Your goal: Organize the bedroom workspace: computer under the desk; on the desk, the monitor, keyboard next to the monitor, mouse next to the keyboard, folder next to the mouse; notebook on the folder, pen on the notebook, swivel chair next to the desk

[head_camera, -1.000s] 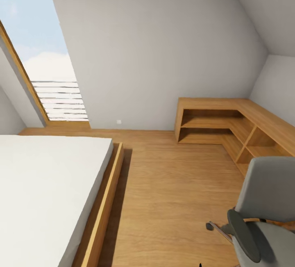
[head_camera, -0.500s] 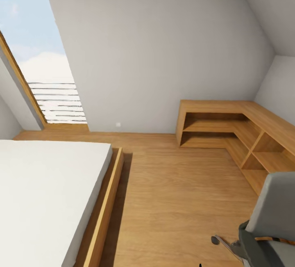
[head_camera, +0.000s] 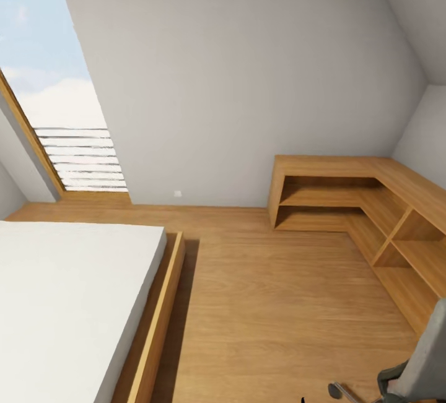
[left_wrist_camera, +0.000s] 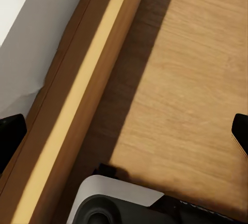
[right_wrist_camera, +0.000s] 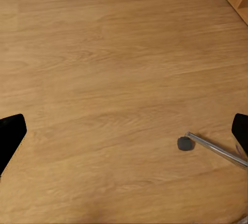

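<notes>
The grey swivel chair point(head_camera: 427, 359) sits at the lower right corner of the head view, cut off by the frame, with one castor point(head_camera: 337, 390) on the floor. The right wrist view looks down on one chrome chair leg point(right_wrist_camera: 217, 150) and its castor point(right_wrist_camera: 184, 143). My right gripper point(right_wrist_camera: 125, 133) hangs open over bare wooden floor, holding nothing. My left gripper point(left_wrist_camera: 124, 136) is open too, above the floor beside the bed frame point(left_wrist_camera: 77, 95). The desk, computer, monitor, keyboard, mouse, folder, notebook and pen are out of view.
A low bed point(head_camera: 62, 304) with a white mattress and wooden frame fills the left. An L-shaped light-wood shelf unit point(head_camera: 347, 199) runs along the far right corner. A slanted window point(head_camera: 43, 81) is at the upper left. Wooden floor point(head_camera: 272, 304) lies between bed and shelves.
The whole picture has shifted, so the camera has moved. The chair now sits further toward the lower right corner, and more of the shelf unit shows.
</notes>
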### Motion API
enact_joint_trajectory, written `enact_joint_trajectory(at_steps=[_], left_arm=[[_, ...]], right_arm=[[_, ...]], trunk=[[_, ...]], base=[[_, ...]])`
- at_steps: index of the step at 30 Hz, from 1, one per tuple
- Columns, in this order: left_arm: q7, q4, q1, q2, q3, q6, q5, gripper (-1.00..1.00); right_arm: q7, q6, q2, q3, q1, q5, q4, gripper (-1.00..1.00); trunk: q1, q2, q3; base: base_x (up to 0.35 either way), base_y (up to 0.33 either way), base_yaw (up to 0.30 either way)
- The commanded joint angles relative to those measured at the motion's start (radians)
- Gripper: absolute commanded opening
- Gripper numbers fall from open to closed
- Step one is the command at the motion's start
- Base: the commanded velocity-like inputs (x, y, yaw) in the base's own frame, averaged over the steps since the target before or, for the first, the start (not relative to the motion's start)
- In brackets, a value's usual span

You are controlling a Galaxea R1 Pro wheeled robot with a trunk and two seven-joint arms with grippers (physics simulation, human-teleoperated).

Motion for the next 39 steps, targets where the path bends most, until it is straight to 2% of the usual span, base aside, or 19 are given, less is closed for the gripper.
enact_joint_trajectory(at_steps=[1,39], left_arm=[[-0.001,0.0,-0.001,-0.001,0.004,-0.003,0.001,1.0],[0.0,0.001,-0.001,0.001,0.004,-0.002,0.001,1.0]], right_arm=[[-0.006,-0.002,0.0,0.009,-0.001,-0.005,0.0,1.0],[-0.006,-0.002,0.0,0.009,-0.001,-0.003,0.0,1.0]], trunk=[[0.001,-0.002,-0.002],[0.001,-0.002,-0.002]], base=[[0.319,0.0,0.0],[0.32,0.0,0.0]])
